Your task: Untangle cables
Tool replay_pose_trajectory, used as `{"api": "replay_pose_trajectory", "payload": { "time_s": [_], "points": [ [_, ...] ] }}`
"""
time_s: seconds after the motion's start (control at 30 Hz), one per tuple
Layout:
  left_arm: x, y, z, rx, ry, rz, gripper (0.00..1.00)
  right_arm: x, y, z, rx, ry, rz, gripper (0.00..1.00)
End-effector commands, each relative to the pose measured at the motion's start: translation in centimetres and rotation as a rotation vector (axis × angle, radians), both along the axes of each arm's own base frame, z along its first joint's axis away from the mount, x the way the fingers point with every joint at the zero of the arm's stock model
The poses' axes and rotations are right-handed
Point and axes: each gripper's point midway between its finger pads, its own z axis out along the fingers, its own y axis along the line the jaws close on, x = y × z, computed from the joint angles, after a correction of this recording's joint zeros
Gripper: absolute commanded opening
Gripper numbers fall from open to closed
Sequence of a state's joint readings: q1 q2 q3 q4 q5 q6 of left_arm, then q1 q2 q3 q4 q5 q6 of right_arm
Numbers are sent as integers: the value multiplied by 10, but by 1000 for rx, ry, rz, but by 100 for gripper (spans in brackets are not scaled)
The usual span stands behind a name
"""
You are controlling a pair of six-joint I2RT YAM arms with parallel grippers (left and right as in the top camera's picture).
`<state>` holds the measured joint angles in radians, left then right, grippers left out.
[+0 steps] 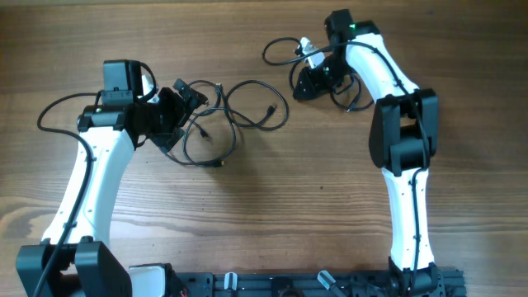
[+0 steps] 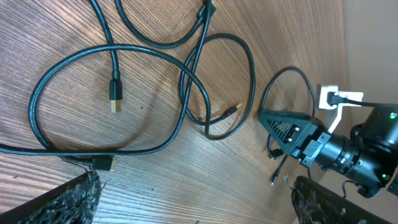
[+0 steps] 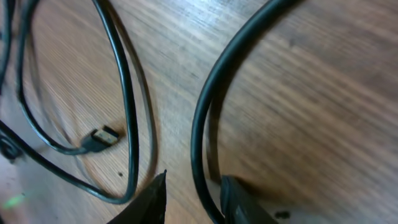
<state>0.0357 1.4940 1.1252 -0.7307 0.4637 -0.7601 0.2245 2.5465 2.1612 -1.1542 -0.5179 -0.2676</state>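
Several thin black cables (image 1: 271, 110) lie looped over one another on the wooden table, left of centre. My left gripper (image 1: 188, 120) stands wide open at the tangle's left side. In the left wrist view its fingers (image 2: 68, 205) frame bare wood, with a gold-tipped plug (image 2: 115, 99) and crossed loops beyond. Another black cable lies at the back right. My right gripper (image 1: 302, 85) is low over it. In the right wrist view that cable (image 3: 199, 124) runs between the narrowed jaws of my right gripper (image 3: 196, 177), close to the right finger (image 3: 239, 202), a gap still showing on the left.
The table (image 1: 272, 206) is brown wood. Thicker black wires run along both white arms, one looping left of the left arm (image 1: 49, 111). The right gripper's black body (image 2: 292, 134) shows in the left wrist view. A dark rail (image 1: 289, 285) lies at the front edge.
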Motion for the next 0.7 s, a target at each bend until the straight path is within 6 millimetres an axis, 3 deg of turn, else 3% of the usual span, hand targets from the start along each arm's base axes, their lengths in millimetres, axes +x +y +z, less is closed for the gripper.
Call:
{"api": "replay_pose_trajectory", "payload": {
  "time_s": [0.0, 0.2, 0.3, 0.47, 0.67],
  "points": [
    [2, 2, 11, 22, -42, -9, 100, -18, -25, -49, -282, 48, 17, 32],
    [2, 2, 11, 22, -42, -9, 100, -14, -35, -55, -421, 29, -59, 30],
    [2, 3, 10, 25, -42, -8, 100, -17, -36, -61, -430, 43, -86, 20],
    [3, 4, 10, 29, -42, -5, 100, -28, -51, -81, -583, 28, -105, 17],
    [3, 4, 10, 28, -41, -5, 100, -26, -55, -84, -660, -1, -160, 9]
  ]
}}
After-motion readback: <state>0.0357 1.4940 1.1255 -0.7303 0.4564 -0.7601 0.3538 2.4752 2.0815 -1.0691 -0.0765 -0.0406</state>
